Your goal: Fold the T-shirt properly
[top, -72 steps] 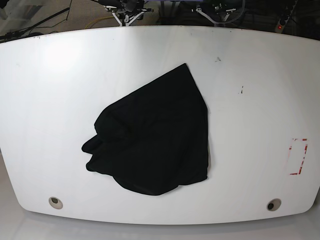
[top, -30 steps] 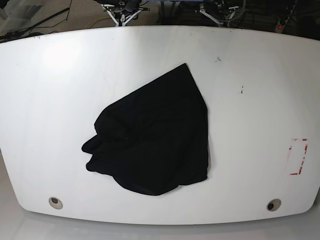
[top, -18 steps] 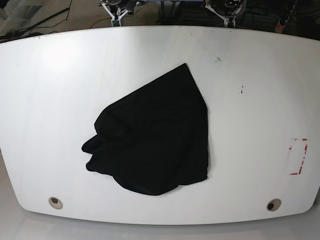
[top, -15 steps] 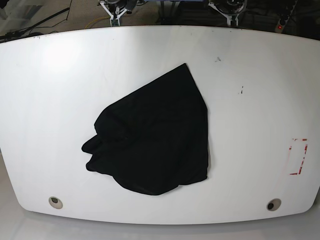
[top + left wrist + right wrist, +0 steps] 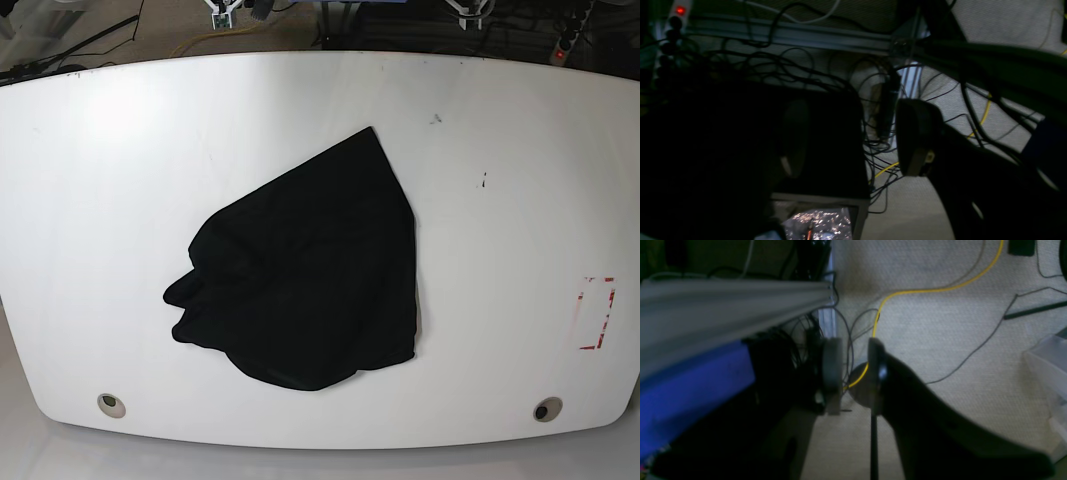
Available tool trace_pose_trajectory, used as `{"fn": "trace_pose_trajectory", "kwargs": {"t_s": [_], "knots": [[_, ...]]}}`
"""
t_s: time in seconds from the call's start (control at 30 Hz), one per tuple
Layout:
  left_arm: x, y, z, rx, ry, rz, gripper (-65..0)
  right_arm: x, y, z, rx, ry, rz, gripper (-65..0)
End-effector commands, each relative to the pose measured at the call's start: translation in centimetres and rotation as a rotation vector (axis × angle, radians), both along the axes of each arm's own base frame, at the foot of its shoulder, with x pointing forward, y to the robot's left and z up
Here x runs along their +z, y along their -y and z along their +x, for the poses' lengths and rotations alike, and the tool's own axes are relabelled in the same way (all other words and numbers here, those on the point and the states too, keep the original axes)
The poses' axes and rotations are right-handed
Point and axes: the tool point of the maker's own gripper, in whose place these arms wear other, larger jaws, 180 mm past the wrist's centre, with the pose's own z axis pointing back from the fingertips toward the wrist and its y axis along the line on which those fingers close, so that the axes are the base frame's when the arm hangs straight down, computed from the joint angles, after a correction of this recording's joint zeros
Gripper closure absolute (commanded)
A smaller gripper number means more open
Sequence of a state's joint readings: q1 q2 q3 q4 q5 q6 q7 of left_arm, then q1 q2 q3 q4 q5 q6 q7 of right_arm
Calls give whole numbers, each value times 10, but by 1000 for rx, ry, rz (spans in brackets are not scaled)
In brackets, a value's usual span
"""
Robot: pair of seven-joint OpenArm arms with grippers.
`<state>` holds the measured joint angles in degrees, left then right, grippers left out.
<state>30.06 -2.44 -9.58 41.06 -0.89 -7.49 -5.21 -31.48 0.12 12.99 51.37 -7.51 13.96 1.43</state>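
Observation:
The black T-shirt [image 5: 310, 275] lies crumpled in a rough heap in the middle of the white table [image 5: 520, 130], with one pointed corner reaching toward the far edge. No gripper touches it. Both arms are pulled back beyond the far edge, and only small white bits of them [image 5: 222, 10] [image 5: 466, 10] show in the base view. My left gripper [image 5: 853, 140] hangs over the carpeted floor, partly open, with nothing between its fingers. My right gripper [image 5: 853, 373] also faces the floor, open by a narrow gap, with nothing in it.
A red tape rectangle [image 5: 597, 313] marks the table's right side, and two round holes [image 5: 112, 404] [image 5: 547, 409] sit near the front edge. Behind the table are tangled cables [image 5: 873, 133], a yellow cable [image 5: 907, 293], a power strip [image 5: 680, 10] and an aluminium rail [image 5: 723, 303].
Both arms have drawn back toward the top edge of the base view and almost left it. The T-shirt has not moved.

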Motion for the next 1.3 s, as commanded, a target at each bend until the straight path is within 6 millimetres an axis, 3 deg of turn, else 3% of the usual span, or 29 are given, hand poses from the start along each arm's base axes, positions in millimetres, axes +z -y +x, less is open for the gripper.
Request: {"fn": "trace_pose_trajectory", "kwargs": {"t_s": [0.0,0.13,0.67,1.0,1.27], "knots": [[7,-4,-5,-12,14,10,-374,7,2,-9,8,8,-3,-122],[22,-5,-15,-33,15,17,-374,18,6,-16,17,24,-15,-122],[109,-3,-10,-218,148,86,-374,82,19,-25,72,126,-70,-122],[182,7,18,-274,296,105,-374,141,21,-6,114,236,-104,-122],[238,19,48,-313,424,114,-374,192,19,25,149,363,-126,-122]]}}
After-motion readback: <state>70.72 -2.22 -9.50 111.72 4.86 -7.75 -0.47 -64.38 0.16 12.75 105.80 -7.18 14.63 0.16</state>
